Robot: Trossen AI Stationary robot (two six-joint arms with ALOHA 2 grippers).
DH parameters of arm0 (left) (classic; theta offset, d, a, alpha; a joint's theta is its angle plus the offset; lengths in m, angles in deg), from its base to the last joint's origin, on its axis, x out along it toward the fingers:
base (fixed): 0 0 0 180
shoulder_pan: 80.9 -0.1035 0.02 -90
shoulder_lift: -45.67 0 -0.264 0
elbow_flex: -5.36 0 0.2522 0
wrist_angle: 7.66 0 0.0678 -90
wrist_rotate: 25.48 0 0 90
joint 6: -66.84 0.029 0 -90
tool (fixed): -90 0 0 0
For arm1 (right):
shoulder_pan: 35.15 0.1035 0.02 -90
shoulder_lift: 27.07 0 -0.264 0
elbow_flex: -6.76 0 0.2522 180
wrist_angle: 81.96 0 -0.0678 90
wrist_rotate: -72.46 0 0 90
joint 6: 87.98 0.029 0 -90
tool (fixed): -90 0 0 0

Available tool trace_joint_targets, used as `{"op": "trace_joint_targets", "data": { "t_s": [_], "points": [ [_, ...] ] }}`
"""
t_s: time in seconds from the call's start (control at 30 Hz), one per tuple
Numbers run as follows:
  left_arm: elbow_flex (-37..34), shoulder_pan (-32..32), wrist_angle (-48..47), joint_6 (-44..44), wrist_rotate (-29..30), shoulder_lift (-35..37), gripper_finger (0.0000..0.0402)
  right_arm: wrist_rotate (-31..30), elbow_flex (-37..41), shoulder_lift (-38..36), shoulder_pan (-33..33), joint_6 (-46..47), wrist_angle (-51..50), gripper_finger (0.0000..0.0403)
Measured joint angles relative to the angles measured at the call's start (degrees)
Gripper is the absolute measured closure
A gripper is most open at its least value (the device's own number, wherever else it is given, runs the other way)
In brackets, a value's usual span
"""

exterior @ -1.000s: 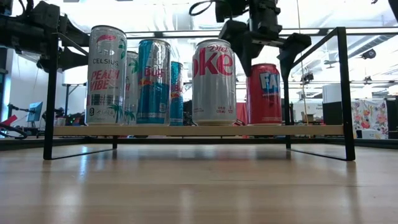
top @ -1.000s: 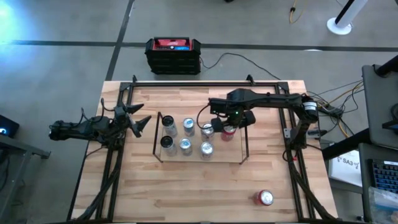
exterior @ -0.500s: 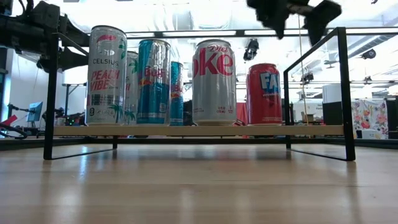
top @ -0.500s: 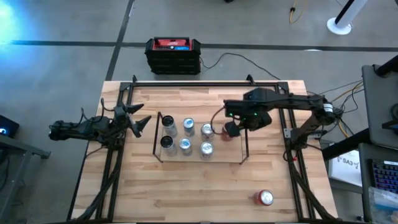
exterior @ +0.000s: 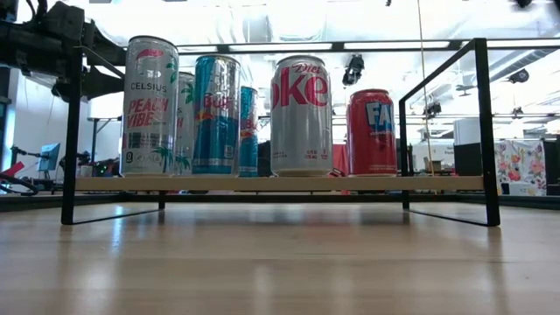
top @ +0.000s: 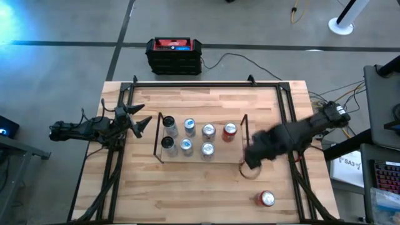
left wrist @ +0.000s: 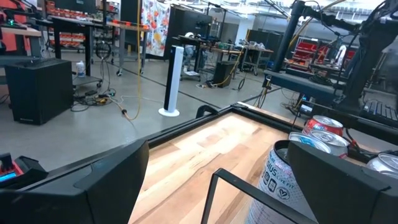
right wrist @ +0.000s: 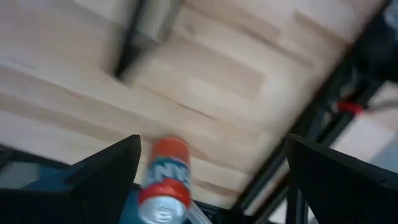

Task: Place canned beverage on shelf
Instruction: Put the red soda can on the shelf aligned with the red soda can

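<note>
Nearest the front edge, a lone red aluminium can (top: 267, 199) stands on the pale wood table (top: 187, 194). Above it the right gripper (top: 252, 157), fingers spread wide and empty, hangs off the low black-framed, wood-decked shelf (top: 240, 164), which carries seven cans. At the table's left edge, the left gripper (top: 139, 122) waits, open, holding nothing.

Table (top: 187, 187): light wood-plank top.
Shelf (top: 222, 156): stands mid-table on thin black end frames, light wood deck.
On shelf: seven upright cans; the red can (top: 230, 130) is nearest the right end frame.
On bare table: lone red can (top: 267, 199), near the front right corner.
</note>
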Motion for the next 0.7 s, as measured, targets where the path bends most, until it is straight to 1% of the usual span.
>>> {"op": "trace_joint_targets", "data": {
  "t_s": [0.1,0.2,0.3,0.4,0.53,0.7],
  "points": [
    [0.0,0.0,0.0,0.0,0.0,0.0,0.0033,0.8,3.4,0.0,7.8,8.0,1.4,0.0018],
    [0.0,0.0,0.0,0.0,0.0,0.0,0.0033,0.8,5.1,-0.1,15.3,14.5,4.2,0.0019],
    [0.0,0.0,0.0,0.0,0.0,0.0,0.0033,-1.3,6.0,-0.1,22.2,20.7,8.4,0.0019],
    [0.0,0.0,0.0,0.0,0.0,0.0,0.0033,-4.2,6.7,-0.1,27.7,26.1,11.8,0.0018],
    [0.0,0.0,0.0,0.0,0.0,0.0,0.0033,-7.7,7.3,0.3,32.3,30.1,13.1,0.0018],
    [0.0,0.0,0.0,0.0,0.0,0.0,0.0033,-10.8,7.4,1.3,33.2,28.3,14.1,0.0019]
  ]
}}
